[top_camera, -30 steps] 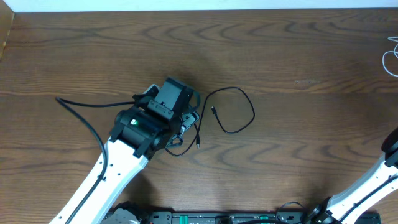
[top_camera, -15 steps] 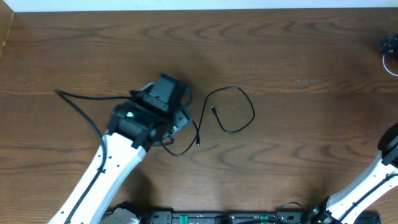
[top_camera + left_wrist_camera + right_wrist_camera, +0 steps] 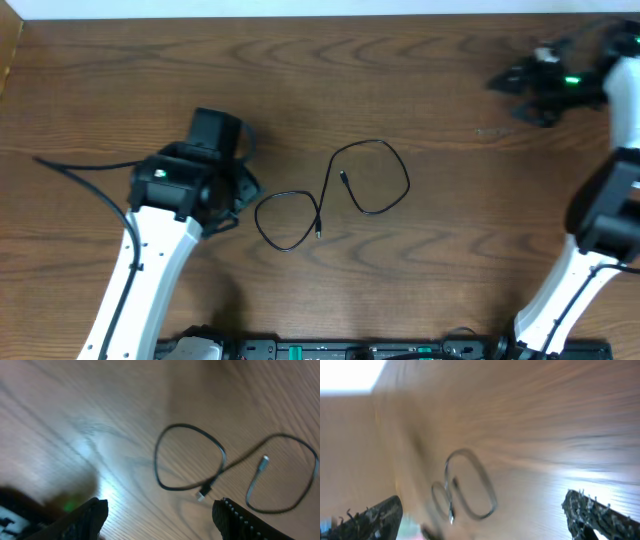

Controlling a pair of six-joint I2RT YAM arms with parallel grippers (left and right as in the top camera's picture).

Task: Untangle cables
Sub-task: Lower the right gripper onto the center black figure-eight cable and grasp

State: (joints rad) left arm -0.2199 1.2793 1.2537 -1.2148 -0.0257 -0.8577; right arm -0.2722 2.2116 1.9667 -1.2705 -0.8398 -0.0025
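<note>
Item: black cable (image 3: 320, 205), one thin cord lying slack in open loops at the middle of the worktop (image 3: 470, 270), both plug ends free and nothing wound through it. Item: white cable (image 3: 492, 497), hidden now. It last showed as small loops flat on the wood, toward the far right corner; the overhead view does not show it. The two cords lie well apart, so the knot reads as undone. Left tool (image 3: 160, 506): fingers spread, nothing between them, raised above the wood on the left-edge side of the black cable, probably held off so the cord lies undisturbed. Right tool (image 3: 481, 500): fingers spread wide, empty, moving left above bare wood between the two cables. Room: broad bare wood on every side of the black cable. The white cable has little margin toward the edge, so any nudge there is best directed inward.
</note>
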